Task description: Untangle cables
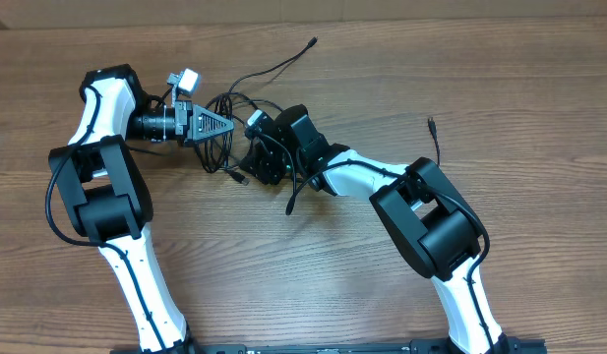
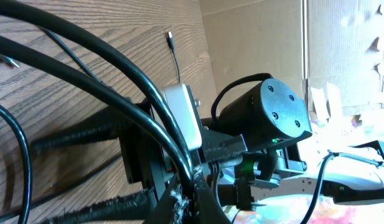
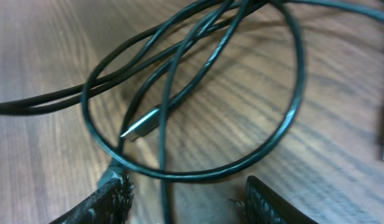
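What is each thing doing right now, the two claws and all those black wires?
cables, tangled, looped over each other on the table.
plug, not plugged in, lying inside a loop.
left claw, shut on the cables.
right claw, open, holding nothing, over the loop.
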Controlling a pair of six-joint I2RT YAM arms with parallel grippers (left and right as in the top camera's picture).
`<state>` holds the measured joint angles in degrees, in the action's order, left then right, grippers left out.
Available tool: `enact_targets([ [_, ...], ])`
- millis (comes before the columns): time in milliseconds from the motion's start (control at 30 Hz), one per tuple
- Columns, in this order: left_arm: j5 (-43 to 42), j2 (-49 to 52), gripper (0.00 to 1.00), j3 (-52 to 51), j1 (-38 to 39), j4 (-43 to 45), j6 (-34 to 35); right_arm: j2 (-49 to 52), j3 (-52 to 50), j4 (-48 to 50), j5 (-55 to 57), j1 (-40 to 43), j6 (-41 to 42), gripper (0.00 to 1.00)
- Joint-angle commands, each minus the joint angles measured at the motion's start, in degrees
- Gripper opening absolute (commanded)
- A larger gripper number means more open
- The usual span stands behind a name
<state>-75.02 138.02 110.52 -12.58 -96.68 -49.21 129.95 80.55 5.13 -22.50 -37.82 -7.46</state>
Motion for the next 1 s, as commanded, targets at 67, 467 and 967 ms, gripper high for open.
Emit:
enact_targets([
  [67,-1.05,-0.31,0.04,0.85,0.24,-0.2,0.59,0.92,-0.24,-0.87,-1.81,-0.46,-0.37,0.57],
  [467,-1.05,-0.31,0.04,0.85,0.24,-0.2,0.59,1.49,-0.24,-3.54,2.51,-1.18,-3.54,0.57],
  [967,-1.05,-0.31,0.04,0.85,0.24,-0.22,0.59,6.45,-0.31,-4.61,4.07,-1.49,-3.54,0.43],
])
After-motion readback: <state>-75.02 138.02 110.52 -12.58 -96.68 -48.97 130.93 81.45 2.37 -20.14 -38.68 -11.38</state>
